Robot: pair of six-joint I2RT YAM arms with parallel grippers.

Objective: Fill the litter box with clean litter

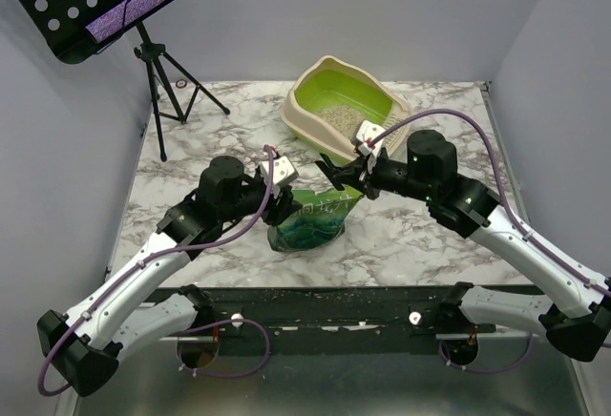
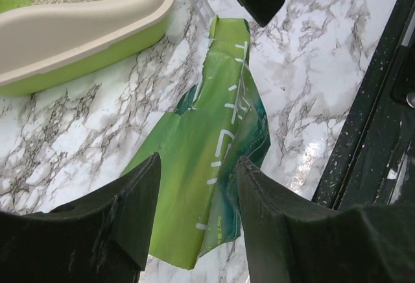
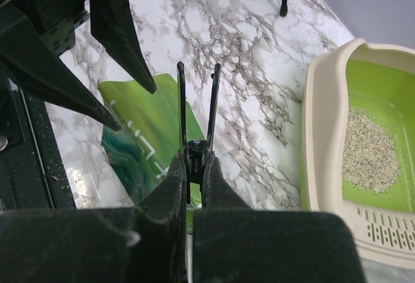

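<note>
The litter box stands at the back middle, beige rim, lime-green inside, with a small patch of clean litter on its floor. It also shows in the right wrist view with the litter, and in the left wrist view. The green-and-teal bag stands upright in front of it. My left gripper is open just above the bag, empty. My right gripper is shut on a black spring clip, its two thin prongs spread over the bag's upper edge.
A black music stand on a tripod stands at the back left. A dark rail strewn with granules runs along the table's near edge. Grey walls close in both sides and the back.
</note>
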